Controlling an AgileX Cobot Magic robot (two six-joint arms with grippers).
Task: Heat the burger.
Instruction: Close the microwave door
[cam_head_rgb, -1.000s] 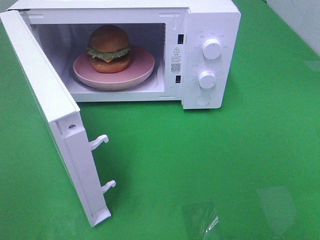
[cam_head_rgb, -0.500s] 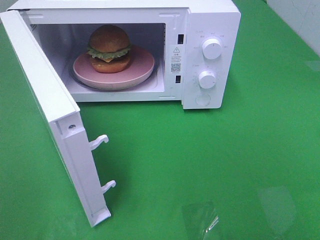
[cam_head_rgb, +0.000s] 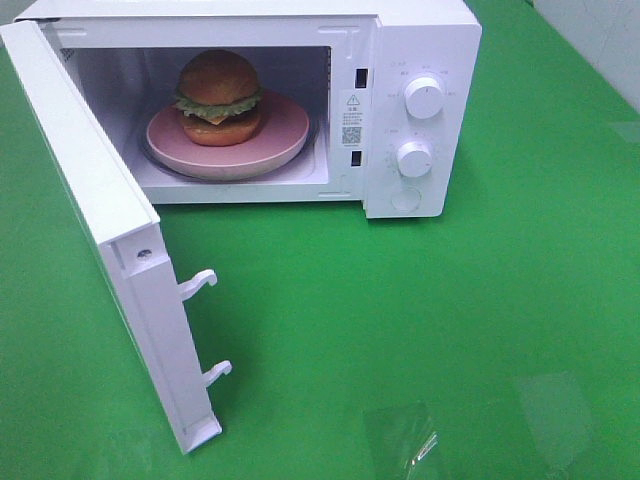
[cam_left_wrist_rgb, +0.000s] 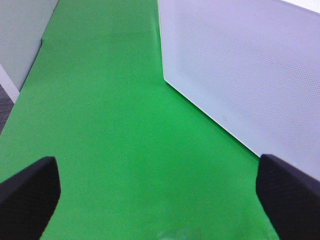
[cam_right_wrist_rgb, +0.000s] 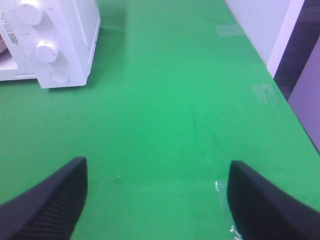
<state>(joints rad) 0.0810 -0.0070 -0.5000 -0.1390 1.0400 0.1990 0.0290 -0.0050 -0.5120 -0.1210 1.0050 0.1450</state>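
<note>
Brown-bun burger (cam_head_rgb: 219, 95) on pink plate (cam_head_rgb: 285, 135) inside microwave (cam_head_rgb: 420, 40), door (cam_head_rgb: 90, 200) open; left hand (cam_left_wrist_rgb: 157, 200), right hand (cam_right_wrist_rgb: 157, 200) spread, empty, both cropped.

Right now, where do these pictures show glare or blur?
Exterior high: sharp, the burger well lit inside the microwave, pale glare patches on the green table. Left wrist: soft, the open left hand blurred near the lens. Right wrist: the right hand blurred too, small glints beside it.

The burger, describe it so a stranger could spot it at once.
A white microwave stands on the green table, its door wide open. Inside, on a round pink plate, sits the burger: brown domed bun, green lettuce, narrower than the plate.
</note>
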